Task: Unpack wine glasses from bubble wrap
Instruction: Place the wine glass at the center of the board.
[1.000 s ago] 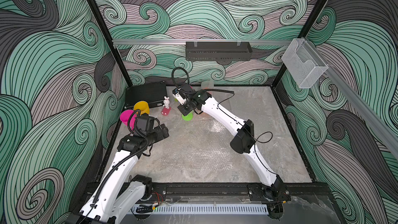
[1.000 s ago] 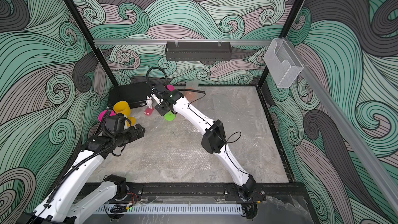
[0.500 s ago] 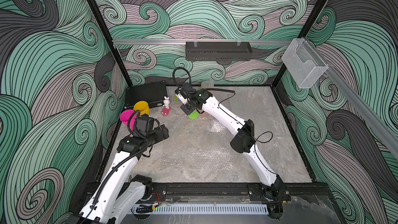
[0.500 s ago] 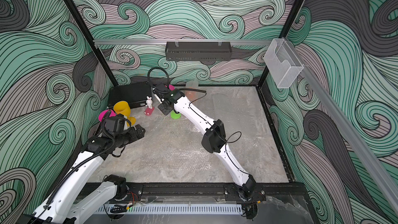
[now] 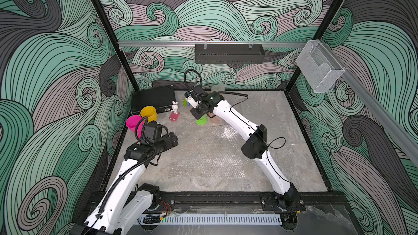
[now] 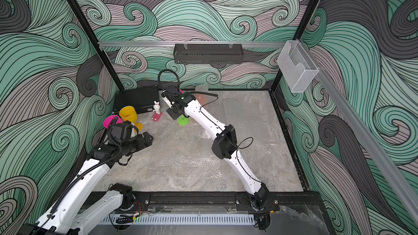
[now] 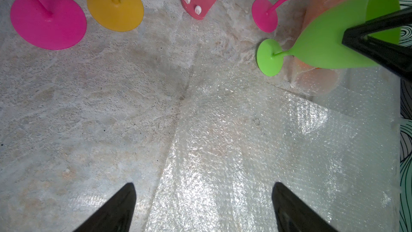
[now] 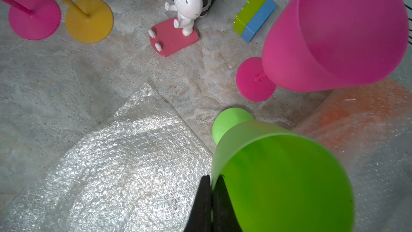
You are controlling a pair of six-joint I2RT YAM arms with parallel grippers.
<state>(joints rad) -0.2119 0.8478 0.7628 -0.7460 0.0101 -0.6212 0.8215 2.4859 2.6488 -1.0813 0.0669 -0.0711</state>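
Tightly, right hand [image 8: 211, 180] pinches rim of lime goblet [image 8: 278, 186], beside pink goblet [image 8: 334, 30].

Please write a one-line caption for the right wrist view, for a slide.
Right gripper pinches the rim of the lime green goblet, beside a pink goblet and flattened bubble wrap.

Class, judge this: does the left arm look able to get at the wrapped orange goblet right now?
Probably not cleanly: the lime green goblet, pinched at its rim by the right gripper, sits between the open left gripper and the wrapped orange goblet.
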